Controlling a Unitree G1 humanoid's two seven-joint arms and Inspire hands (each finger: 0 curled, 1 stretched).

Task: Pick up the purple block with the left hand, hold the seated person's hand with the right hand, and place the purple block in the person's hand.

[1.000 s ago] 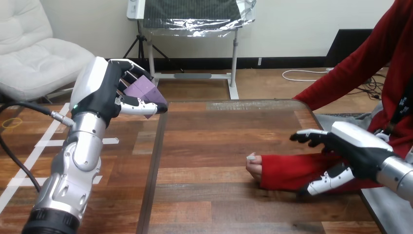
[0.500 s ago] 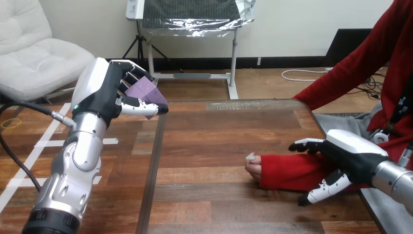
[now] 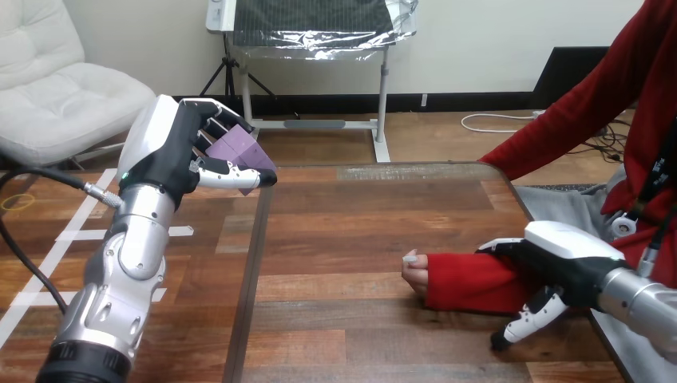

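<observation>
My left hand [image 3: 166, 152] is raised over the table's far left, its fingers and thumb curled round the purple block [image 3: 236, 148]. The person's hand [image 3: 416, 274] rests on the table at centre right, loosely closed, with the red-sleeved forearm [image 3: 467, 281] stretching off to the right. My right hand [image 3: 571, 254] straddles that forearm from above. Its fingers [image 3: 496, 245] reach over the far side of the sleeve, and its thumb [image 3: 527, 317] points down at the near side. The hand is not closed round the sleeve.
The wooden table [image 3: 343, 215] has a dark seam running front to back left of centre. The person's torso and other red-sleeved arm [image 3: 575, 120] stand at the right edge. A white armchair [image 3: 56, 88] is off the table's far left.
My right hand has sunk lower and slid left over the red-sleeved forearm, its thumb dropping toward the table. The left hand with the block and the person's hand have stayed still.
</observation>
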